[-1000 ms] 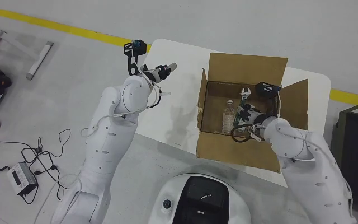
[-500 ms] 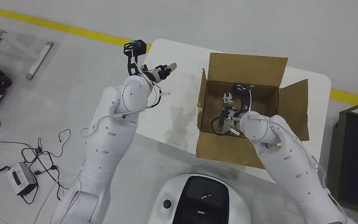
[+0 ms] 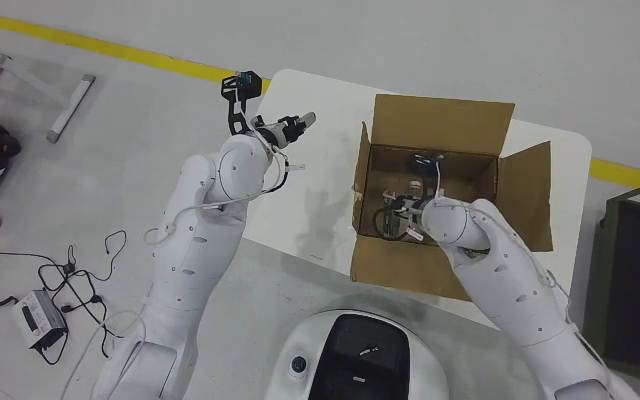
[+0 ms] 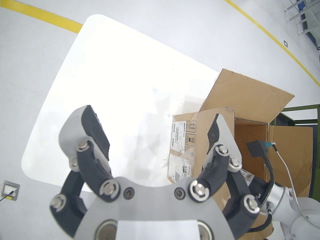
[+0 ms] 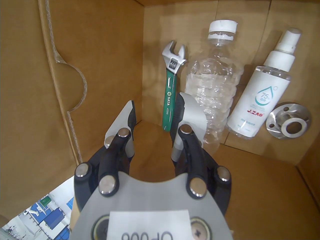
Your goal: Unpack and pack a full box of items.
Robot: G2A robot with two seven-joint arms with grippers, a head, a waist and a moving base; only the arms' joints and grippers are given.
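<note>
We're down inside the box point(image 3: 440, 120) with the right claw point(image 5: 156, 106) — fingers spread, nothing between them. Ahead, right of the gap's centre, lies the wrench point(image 5: 170, 93), handle end nearest the fingertips, head pointing away, so its long axis runs along the claw's line of reach. We'd judge a straight push forward would bump the right-hand finger into the handle. The water bottle point(image 5: 212, 86) crowds it closely on one side. Flat or leaning on the box wall, we can't quite tell. The left claw point(image 4: 152, 118) — open, empty — hangs over the surface point(image 4: 112, 76), well left of the box, so the right arm is nearer.
</note>
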